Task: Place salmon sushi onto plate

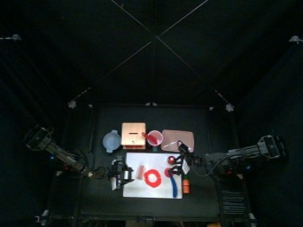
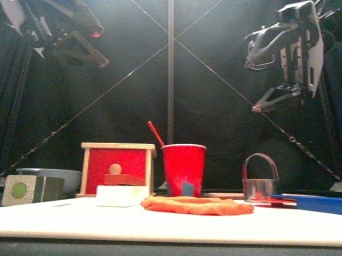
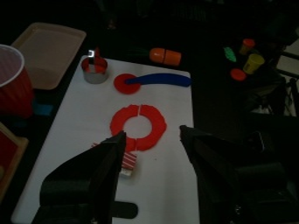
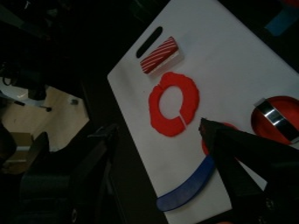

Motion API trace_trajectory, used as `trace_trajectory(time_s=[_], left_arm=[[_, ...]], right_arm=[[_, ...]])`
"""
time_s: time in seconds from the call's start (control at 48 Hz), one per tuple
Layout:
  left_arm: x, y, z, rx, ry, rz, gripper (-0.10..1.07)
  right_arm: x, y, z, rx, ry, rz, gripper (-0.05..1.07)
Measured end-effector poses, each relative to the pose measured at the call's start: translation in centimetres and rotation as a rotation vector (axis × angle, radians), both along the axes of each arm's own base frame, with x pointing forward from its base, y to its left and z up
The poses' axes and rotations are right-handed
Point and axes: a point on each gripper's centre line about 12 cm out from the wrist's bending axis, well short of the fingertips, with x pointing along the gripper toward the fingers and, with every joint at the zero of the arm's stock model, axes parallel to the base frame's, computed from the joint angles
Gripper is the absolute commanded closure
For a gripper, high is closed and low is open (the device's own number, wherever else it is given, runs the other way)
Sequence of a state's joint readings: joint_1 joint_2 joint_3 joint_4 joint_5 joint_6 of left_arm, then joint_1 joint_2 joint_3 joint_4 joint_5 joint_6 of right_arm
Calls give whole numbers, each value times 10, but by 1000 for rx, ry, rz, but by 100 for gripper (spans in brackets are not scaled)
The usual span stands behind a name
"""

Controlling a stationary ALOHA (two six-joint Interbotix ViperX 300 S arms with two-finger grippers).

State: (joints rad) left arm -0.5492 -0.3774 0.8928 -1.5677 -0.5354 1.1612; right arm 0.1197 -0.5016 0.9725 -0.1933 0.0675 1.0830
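Observation:
The salmon sushi (image 4: 158,54) is a small red-and-white striped piece lying on the white cutting board (image 4: 222,61), beside the large red ring (image 4: 176,103). In the left wrist view the sushi (image 3: 128,161) shows next to one jaw, partly hidden by it. The pale pink plate (image 1: 176,136) sits behind the board, and its corner shows in the left wrist view (image 3: 47,51). My left gripper (image 3: 152,136) hangs open above the board's left edge. My right gripper (image 4: 158,131) is open too, over the board's other side. Both hold nothing and hang high above the table in the front view.
A red cup (image 1: 154,137), a wooden box (image 1: 134,133) and a light blue bowl (image 1: 112,139) stand in a row behind the board. A blue curved piece (image 3: 158,80) and a small metal-handled cup (image 3: 96,66) lie on the board's right part. Small coloured toys (image 3: 239,57) lie off it.

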Motion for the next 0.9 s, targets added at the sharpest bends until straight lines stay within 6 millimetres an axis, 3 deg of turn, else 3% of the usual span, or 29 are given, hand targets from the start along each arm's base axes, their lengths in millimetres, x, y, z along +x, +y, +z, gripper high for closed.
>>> trace_trajectory(time_s=[0.271,0.521,0.625,0.896], left_arm=[[0,-1,2,29,-18,-19,10],[-9,10,-13,85,4,6,10],[-15,17,-17,124,-2,18,10],[-19,22,-8,185,-64,7,10]], right_arm=[[12,3,12,103,12,-55,1],[36,3,4,237,264,-164,1],[51,2,-1,276,351,-200,1],[118,-3,-22,309,421,-325,1]])
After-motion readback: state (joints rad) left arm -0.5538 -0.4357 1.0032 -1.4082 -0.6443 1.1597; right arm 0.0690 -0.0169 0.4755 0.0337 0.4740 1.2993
